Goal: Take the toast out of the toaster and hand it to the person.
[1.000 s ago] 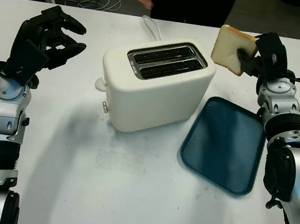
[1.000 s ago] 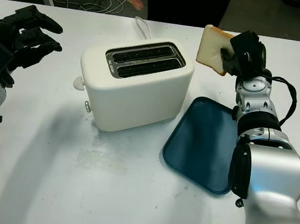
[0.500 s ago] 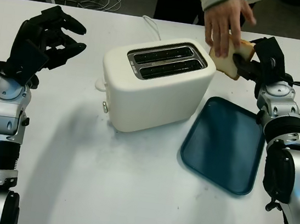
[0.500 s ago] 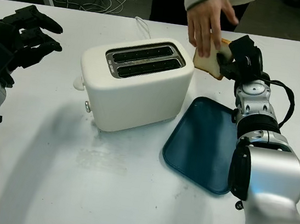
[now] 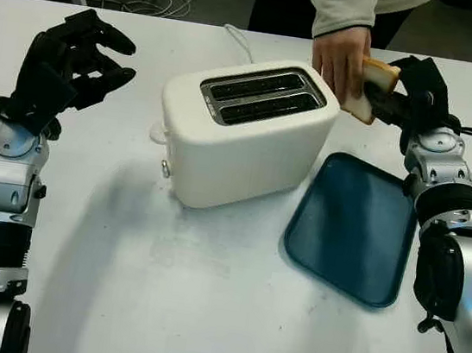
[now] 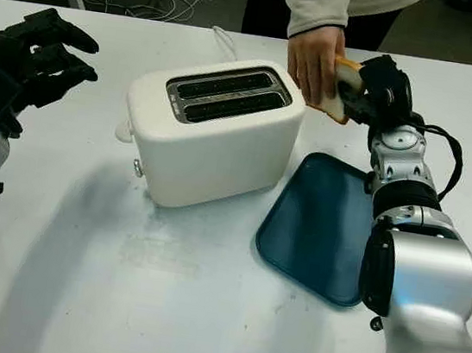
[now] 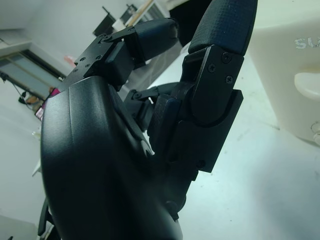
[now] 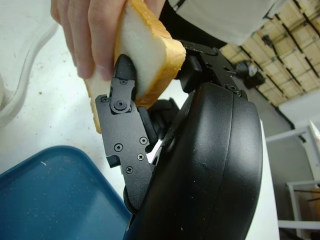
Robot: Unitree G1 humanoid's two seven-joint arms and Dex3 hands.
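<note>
White table (image 5: 201, 311), seen from above. At centre, cream toaster (image 5: 246, 134), both slots empty. Beside it toward the right, dark blue tray (image 5: 353, 228), bare. At the far right, raised beyond the tray: right hand (image 5: 408, 90) pinching toast (image 5: 372, 81) between black fingers (image 8: 122, 120). Person's hand (image 5: 343, 60) gripping the same slice from the other side. At the far left, held above the table: left hand (image 5: 69, 59), fingers curled, holding nothing. Handover step in hand, by the look of it. Next called for: loosening the pinch once the person's grip bears the slice.
</note>
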